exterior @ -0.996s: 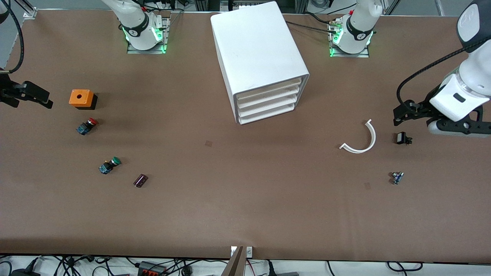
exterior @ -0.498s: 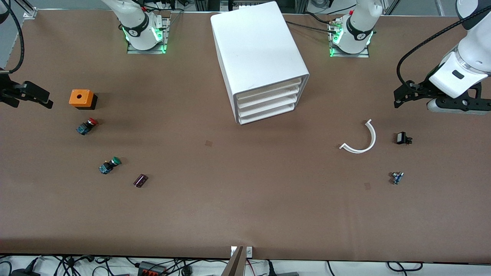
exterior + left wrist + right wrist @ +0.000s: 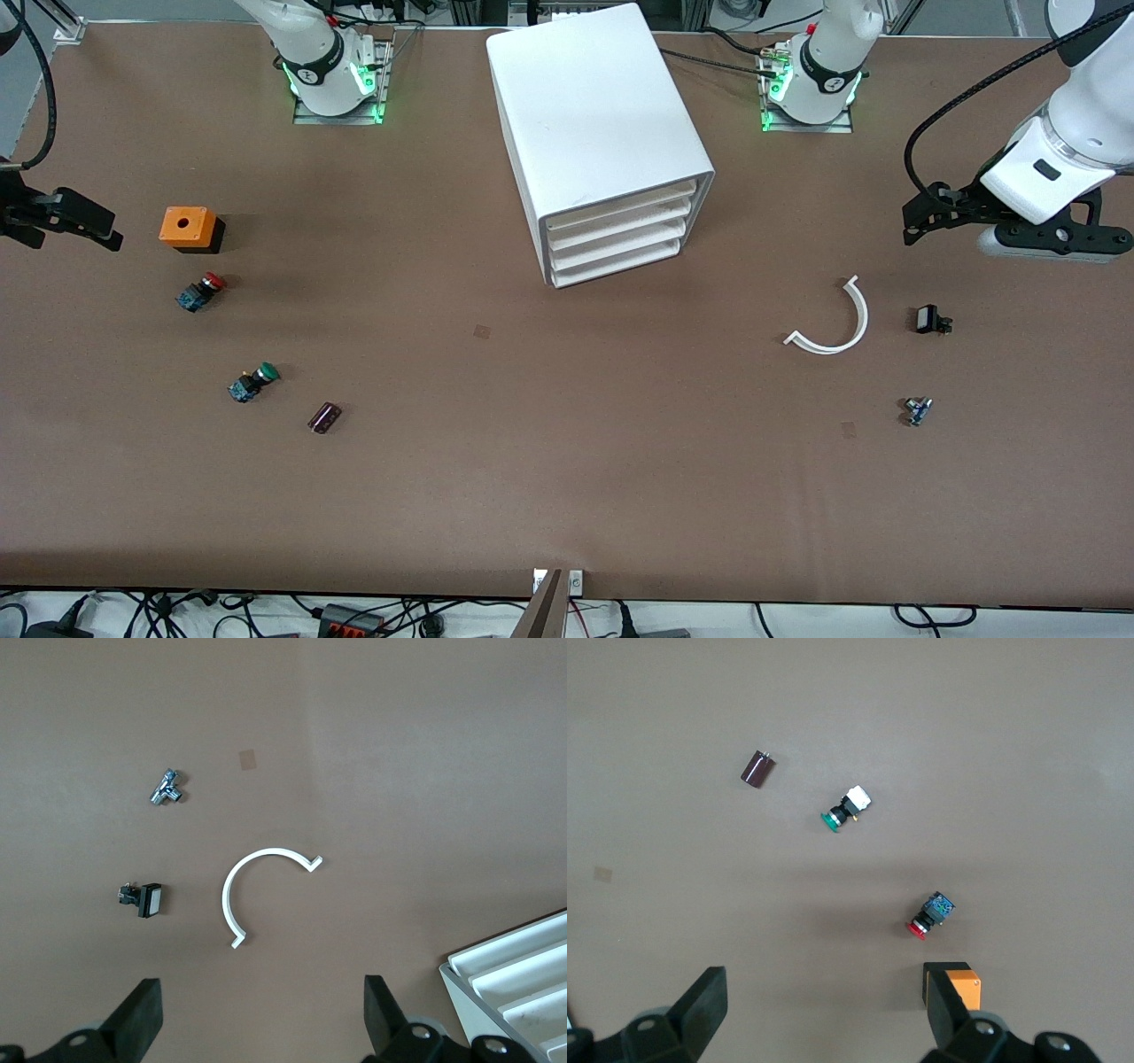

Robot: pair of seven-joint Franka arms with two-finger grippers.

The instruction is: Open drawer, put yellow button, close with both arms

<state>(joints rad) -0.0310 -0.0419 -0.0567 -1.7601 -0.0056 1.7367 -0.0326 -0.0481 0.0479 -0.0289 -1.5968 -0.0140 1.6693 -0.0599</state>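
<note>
Cabinet [image 3: 602, 133] drawers seemingly all shut, left gripper [image 3: 921, 221] and right gripper [image 3: 66, 217] spread empty over table ends

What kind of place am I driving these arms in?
Likely a robotics lab bench: two arm bases bolted to a brown table, cables along its edge, small electrical parts scattered about.

The right tool [image 3: 62, 221] is cut off by the front view's edge, over the surface's right-arm end. The left arm's upper part [image 3: 1090, 80] also runs out of view. In the left wrist view only a corner of the cabinet [image 3: 518, 992] shows. A small metal part [image 3: 917, 410] is too small to identify. No yellow-capped button is discernible anywhere.
</note>
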